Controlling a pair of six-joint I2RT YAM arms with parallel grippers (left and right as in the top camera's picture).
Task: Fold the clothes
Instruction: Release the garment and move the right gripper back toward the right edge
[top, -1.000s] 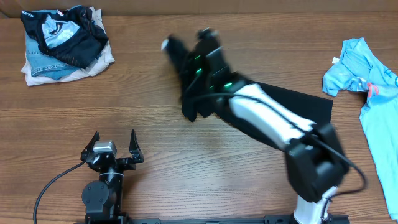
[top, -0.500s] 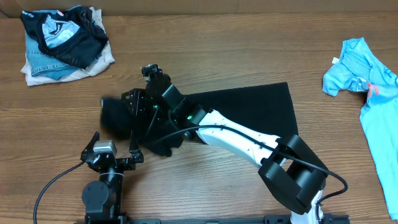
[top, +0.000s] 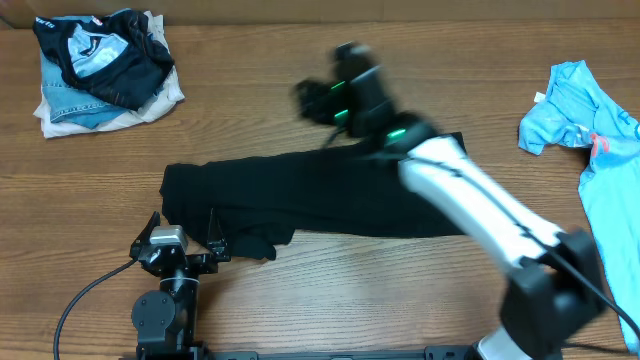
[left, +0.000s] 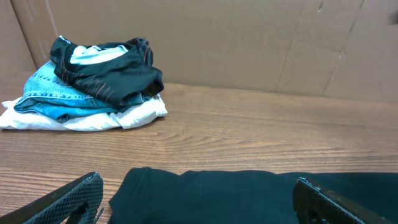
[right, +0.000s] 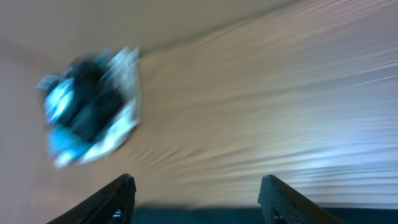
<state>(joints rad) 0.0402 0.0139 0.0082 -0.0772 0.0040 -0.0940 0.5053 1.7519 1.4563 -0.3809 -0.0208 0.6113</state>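
Black T-shirt (top: 300, 195) lies in a long folded band across the counter (top: 300, 300), right fingers (right: 118, 199) spread empty near its far edge, left fingers (left: 68, 199) wide apart; next, likely, a crosswise fold from one end.

The right pincer (top: 315, 98) is blurred from above. In its wrist view the clothes pile (right: 90, 109) is only a smear. The right edge cuts the light blue garment (top: 600, 150).

The right tool (right: 198, 182) gapes above a blurred table (right: 261, 93), clothes pile (right: 90, 106) upper left.
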